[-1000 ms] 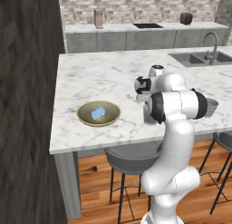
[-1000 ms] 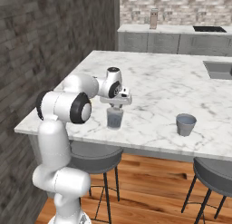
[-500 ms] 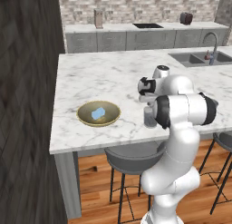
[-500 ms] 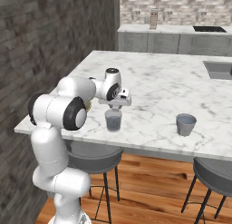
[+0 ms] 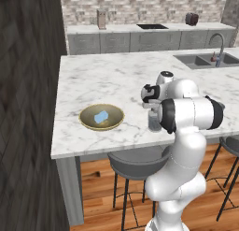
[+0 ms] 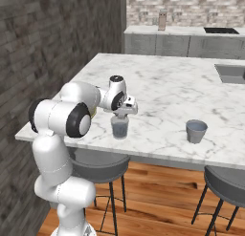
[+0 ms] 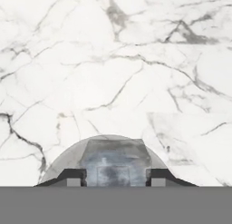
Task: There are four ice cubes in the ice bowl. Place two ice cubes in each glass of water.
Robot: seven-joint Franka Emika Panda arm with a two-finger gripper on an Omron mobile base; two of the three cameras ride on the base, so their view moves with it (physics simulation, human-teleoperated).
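Seemingly midway, the gripper [image 6: 125,112] hung over the near-edge glass of water [image 6: 119,126], jaws narrowly parted around an ice cube [image 7: 114,162], more ice left in the ice bowl [image 5: 101,117].

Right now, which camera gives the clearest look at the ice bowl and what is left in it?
The left base view: the ice bowl sits unobstructed on the counter, with pale blue ice cubes visible inside, though their count is hard to tell. The right base view and the hand view look at the tumbler under the tool instead.
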